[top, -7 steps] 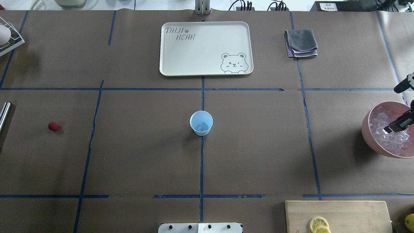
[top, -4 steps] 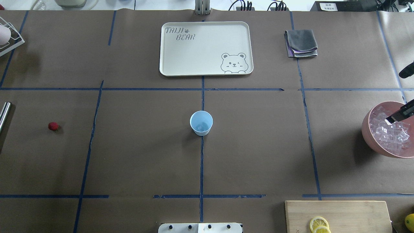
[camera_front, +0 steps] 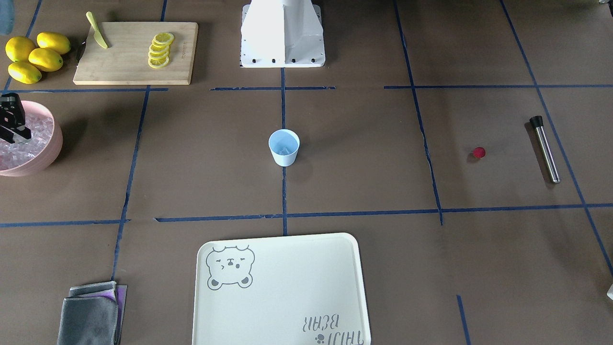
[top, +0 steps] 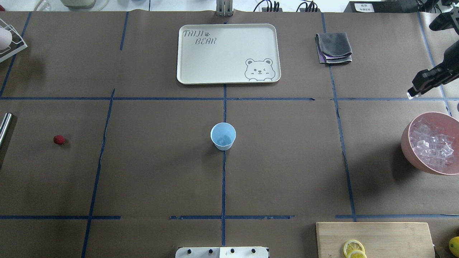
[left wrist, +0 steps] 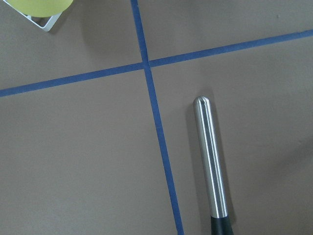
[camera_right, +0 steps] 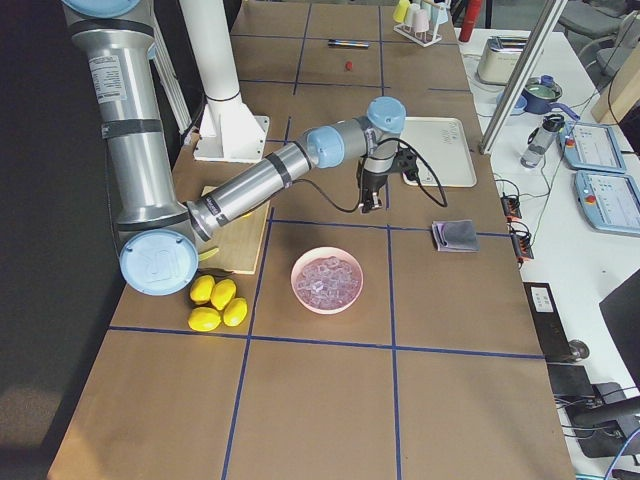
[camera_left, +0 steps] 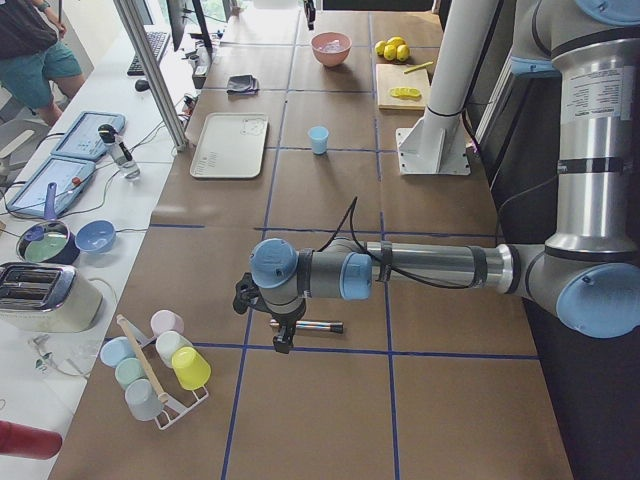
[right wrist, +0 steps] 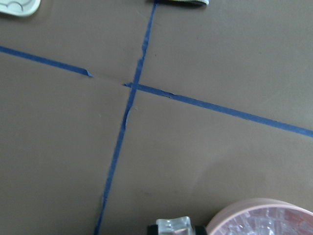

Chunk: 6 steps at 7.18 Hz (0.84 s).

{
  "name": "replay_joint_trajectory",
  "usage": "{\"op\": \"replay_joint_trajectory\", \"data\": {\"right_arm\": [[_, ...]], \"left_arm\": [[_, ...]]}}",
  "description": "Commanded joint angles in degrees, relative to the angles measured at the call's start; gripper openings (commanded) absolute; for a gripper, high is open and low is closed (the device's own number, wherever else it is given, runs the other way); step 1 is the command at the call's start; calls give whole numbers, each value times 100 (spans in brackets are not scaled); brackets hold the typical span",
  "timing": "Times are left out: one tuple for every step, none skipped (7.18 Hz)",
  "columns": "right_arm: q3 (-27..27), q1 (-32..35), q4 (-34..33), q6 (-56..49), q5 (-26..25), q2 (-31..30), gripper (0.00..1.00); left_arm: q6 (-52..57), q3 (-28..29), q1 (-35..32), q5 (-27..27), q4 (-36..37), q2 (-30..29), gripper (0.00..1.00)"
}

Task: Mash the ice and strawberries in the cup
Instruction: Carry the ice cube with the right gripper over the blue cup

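Note:
The light-blue cup (top: 223,136) stands upright at the table's middle with an ice cube inside; it also shows in the front view (camera_front: 284,147). The strawberry (top: 59,139) lies alone on the table far to the cup's left. My right gripper (top: 413,94) is raised beyond the pink bowl (top: 407,150), which is full of ice (top: 432,147). In the right wrist view it is shut on a clear ice cube (right wrist: 173,226). My left gripper (camera_left: 283,335) hovers over a steel muddler (left wrist: 210,161); I cannot tell whether it is open or shut.
A cream bear tray (top: 193,71) lies beyond the cup, with a folded grey cloth (top: 333,48) to its right. A cutting board (camera_front: 134,62) with lemon slices, a knife and whole lemons (camera_front: 31,55) sits near the robot base. A rack of cups (camera_left: 160,365) stands at the left end.
My right gripper has lifted out of the pink ice bowl with an ice cube and moved toward the table's far side. The cup and strawberry have not moved.

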Motion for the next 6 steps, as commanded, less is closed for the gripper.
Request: {"op": "replay_joint_trajectory", "data": {"right_arm": [[-6, -884, -34, 1731, -384, 968, 0], [-32, -1385, -34, 2549, -709, 1320, 0], [-58, -1773, -42, 3253, -956, 1663, 0], [-58, -2125, -43, 3861, -1219, 1945, 0], [-145, -2520, -43, 4424, -1579, 2261, 0], [-477, -2898, -43, 4951, -1982, 2717, 0]], "left_arm": [[-1, 7, 2, -7, 9, 0, 100], [-1, 7, -7, -7, 0, 0, 100], [-1, 7, 2, -7, 9, 0, 100], [-1, 7, -7, -7, 0, 0, 100], [-1, 16, 2, -7, 0, 0, 100], [-1, 25, 2, -7, 9, 0, 100]]}}
